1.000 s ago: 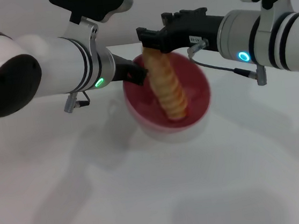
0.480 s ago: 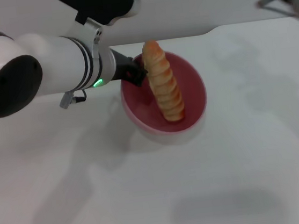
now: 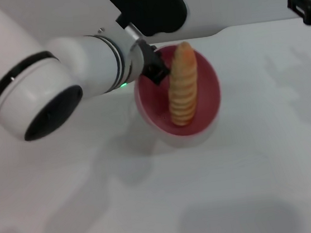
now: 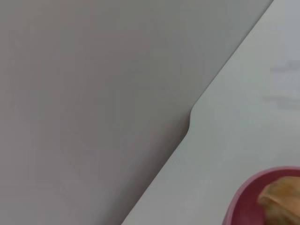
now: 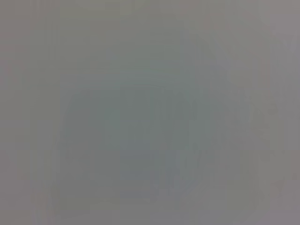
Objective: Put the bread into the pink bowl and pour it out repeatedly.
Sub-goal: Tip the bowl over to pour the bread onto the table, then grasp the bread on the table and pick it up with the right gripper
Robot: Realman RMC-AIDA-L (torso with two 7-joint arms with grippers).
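The pink bowl (image 3: 210,95) is held up above the white table, tipped a little toward me. The bread (image 3: 182,85), an orange-golden ridged loaf, stands on end inside it, its top poking above the far rim. My left gripper (image 3: 156,69) is shut on the bowl's left rim. The left wrist view catches a slice of the bowl's rim (image 4: 243,194) and the bread's end (image 4: 281,201). My right gripper (image 3: 303,3) shows only as a black piece at the far right edge, well away from the bowl. The right wrist view is a blank grey blur.
The white table (image 3: 246,173) spreads under the bowl with no objects on it. Its back edge (image 3: 235,27) runs behind the bowl, with a grey wall beyond. My bulky left arm (image 3: 46,95) covers the left part of the scene.
My right gripper let go of the bread and withdrew to the far right. The left arm swung in closer, shifting the bowl slightly right; the bread now stands more upright.
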